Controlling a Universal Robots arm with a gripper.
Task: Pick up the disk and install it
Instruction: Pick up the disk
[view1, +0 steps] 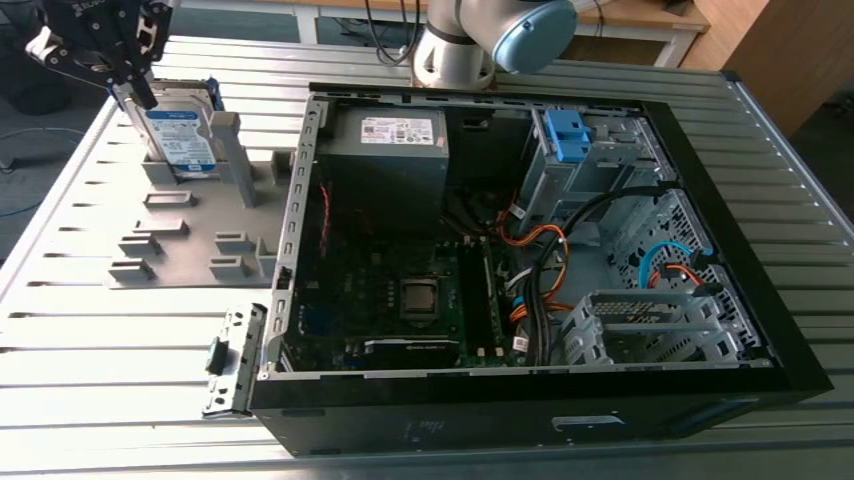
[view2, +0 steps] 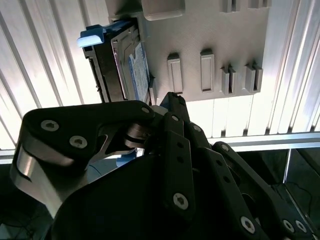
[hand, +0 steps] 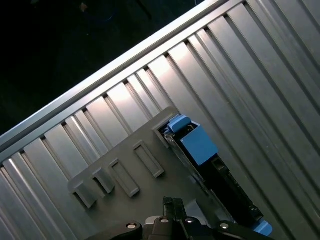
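at the exterior view's left, the gripper (view1: 118, 75) is poised just above the disk (view1: 180, 135).
the gripper is closed, with nothing in it. it is seen close to the disk's upper edge, and contact cannot be confirmed. the disk is stood on edge in a slot of the grey holder (view1: 187, 235), its label showing in the exterior view and its blue frame seen along the rim in both wrist views. the holder is laid on the slatted metal table (view1: 107, 350), just beside the open computer case (view1: 467, 410). the disk is judged stiff, dense for its size and sensitive to knocks. its metal faces are likely smooth, and the plastic frame may flex. a hold across the two flat faces, near the exposed upper edge, is judged soundest.
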